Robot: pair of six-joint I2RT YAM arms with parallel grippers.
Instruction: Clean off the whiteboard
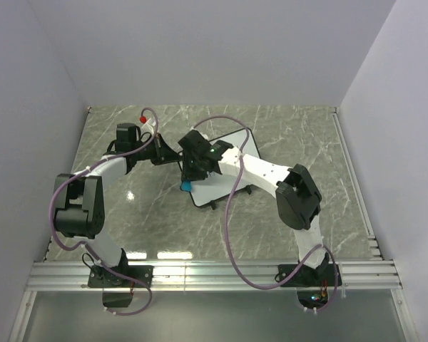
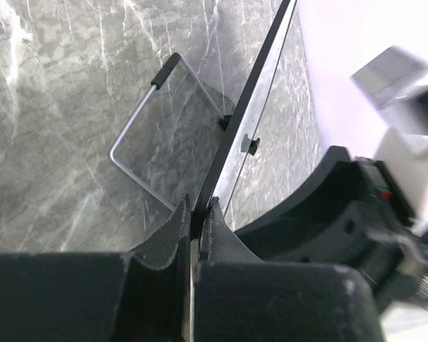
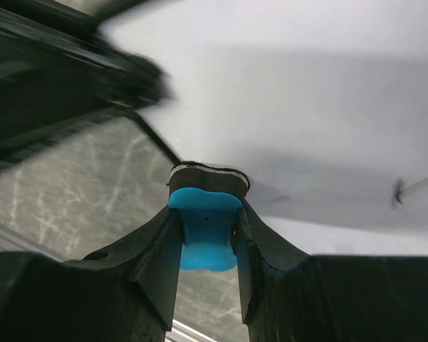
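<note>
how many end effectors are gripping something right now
2: the left end effector clamps the whiteboard by its edge; the right end effector holds the blue eraser against it.

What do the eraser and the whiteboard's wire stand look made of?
Eraser: bright blue, smooth matte body, probably moulded plastic; dark fuzzy pad on it looks like felt. Whiteboard stand: thin grey rod with a sheen, likely metal, black sleeve at one end.

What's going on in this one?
The left gripper is clamped on the edge of the whiteboard, apparently steadying it. The right gripper holds a small blue eraser, its felt side at the board's face. Most of the surface in the right wrist view looks clean, but one small dark mark shows off to the side.
</note>
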